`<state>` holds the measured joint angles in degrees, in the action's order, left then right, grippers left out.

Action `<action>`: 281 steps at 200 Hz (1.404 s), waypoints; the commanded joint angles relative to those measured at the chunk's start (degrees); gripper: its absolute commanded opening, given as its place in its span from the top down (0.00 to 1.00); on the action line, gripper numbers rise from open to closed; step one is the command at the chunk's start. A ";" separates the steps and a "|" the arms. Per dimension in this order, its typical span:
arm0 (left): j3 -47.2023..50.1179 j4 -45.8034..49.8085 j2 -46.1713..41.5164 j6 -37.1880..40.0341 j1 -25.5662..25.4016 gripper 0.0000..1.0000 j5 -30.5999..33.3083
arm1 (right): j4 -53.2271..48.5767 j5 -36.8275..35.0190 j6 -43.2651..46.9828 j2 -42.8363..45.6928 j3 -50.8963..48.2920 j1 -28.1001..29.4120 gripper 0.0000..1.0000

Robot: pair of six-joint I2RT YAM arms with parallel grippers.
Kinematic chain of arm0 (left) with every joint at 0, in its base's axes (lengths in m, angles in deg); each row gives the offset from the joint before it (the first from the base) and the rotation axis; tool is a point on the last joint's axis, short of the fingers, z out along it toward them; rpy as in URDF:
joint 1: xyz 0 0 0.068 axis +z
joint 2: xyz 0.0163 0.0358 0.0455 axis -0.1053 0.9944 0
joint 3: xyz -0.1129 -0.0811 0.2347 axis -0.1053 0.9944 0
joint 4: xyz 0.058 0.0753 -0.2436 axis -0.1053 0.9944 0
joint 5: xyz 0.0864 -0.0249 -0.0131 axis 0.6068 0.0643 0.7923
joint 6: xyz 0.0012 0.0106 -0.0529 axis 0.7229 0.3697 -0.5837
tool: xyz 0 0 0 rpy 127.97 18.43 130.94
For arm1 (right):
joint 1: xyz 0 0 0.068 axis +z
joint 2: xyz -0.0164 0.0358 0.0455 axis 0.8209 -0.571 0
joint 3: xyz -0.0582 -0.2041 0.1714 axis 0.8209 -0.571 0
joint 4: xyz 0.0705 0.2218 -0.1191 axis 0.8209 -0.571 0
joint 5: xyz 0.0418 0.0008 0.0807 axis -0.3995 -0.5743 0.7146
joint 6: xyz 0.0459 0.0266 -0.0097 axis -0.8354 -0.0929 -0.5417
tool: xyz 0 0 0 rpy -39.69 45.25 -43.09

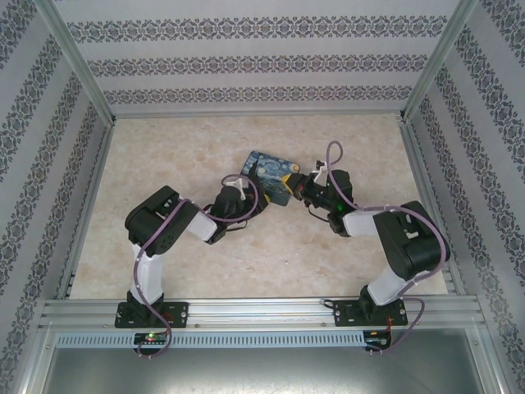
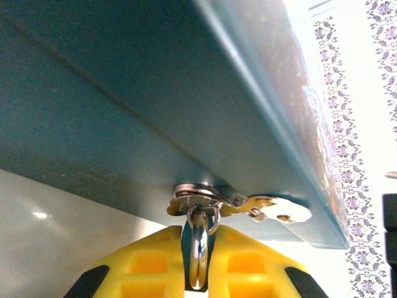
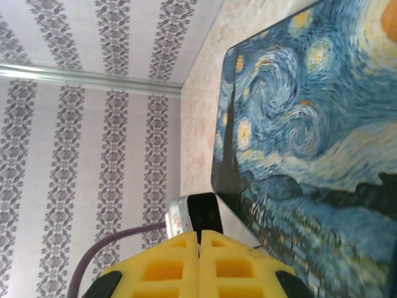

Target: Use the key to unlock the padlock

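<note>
The Starry Night box (image 1: 275, 174) lies mid-table between both arms. My left gripper (image 1: 244, 182) is at its left side. In the left wrist view the yellow jaws of the left gripper (image 2: 200, 233) are shut on the padlock (image 2: 198, 248), a narrow dark blue body with a shiny metal loop. It hangs from a metal hasp (image 2: 201, 191) under the box's teal edge (image 2: 155, 93). My right gripper (image 1: 305, 189) is at the box's right side. In the right wrist view the right gripper (image 3: 199, 233) is shut, and a small dark piece with a silvery edge, the left arm's camera, shows behind its tips beside the box (image 3: 310, 124).
Patterned walls (image 1: 246, 61) and aluminium posts (image 1: 78, 61) close in the marble tabletop (image 1: 164, 148) on three sides. Purple cables (image 1: 332, 156) loop over both arms. A brass-coloured plate (image 2: 276, 209) sticks out beside the hasp.
</note>
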<state>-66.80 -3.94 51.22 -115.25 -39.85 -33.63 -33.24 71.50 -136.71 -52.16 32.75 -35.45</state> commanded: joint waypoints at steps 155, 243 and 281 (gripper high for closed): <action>3.45 10.89 -15.58 -0.61 2.42 1.00 -21.91 | -3.75 -5.07 6.33 10.64 -16.01 9.73 1.00; 4.59 8.65 -14.66 -0.88 2.38 1.00 -22.59 | -3.48 1.15 8.63 5.38 -10.40 2.01 1.00; 4.29 5.47 -12.54 -2.80 2.34 1.00 -23.96 | -1.93 4.25 9.34 0.03 -8.00 -1.91 1.00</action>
<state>-62.05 5.55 37.21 -117.63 -37.40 -52.72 -37.80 76.40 -129.56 -49.01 22.59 -34.19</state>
